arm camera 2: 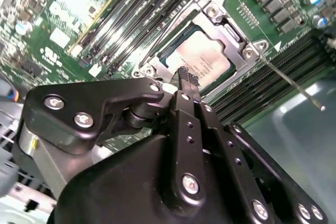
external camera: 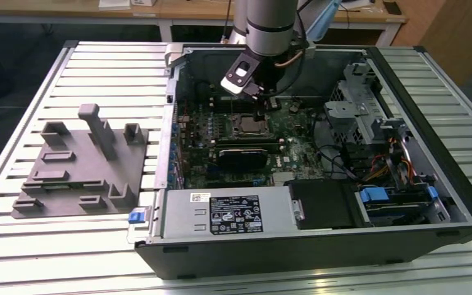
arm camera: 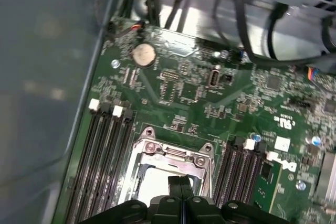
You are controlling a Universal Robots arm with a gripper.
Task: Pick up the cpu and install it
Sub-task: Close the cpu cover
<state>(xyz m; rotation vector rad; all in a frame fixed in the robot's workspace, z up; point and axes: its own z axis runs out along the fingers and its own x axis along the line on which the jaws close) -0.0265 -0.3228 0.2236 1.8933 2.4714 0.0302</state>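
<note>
The gripper (arm camera 2: pixel 187 81) hangs with jaws pressed together and empty, directly above the cpu (arm camera 2: pixel 207 59), which lies flat inside the socket frame (arm camera 2: pixel 231 27).

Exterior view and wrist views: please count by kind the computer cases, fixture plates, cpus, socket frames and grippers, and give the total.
computer case: 1
grey fixture plate: 1
cpu: 1
socket frame: 1
gripper: 1
Total: 5

exterior view looks down on the whole computer case (external camera: pixel 318 258); both wrist views sit close above its socket frame (arm camera 2: pixel 223 22) (arm camera: pixel 173 153).
</note>
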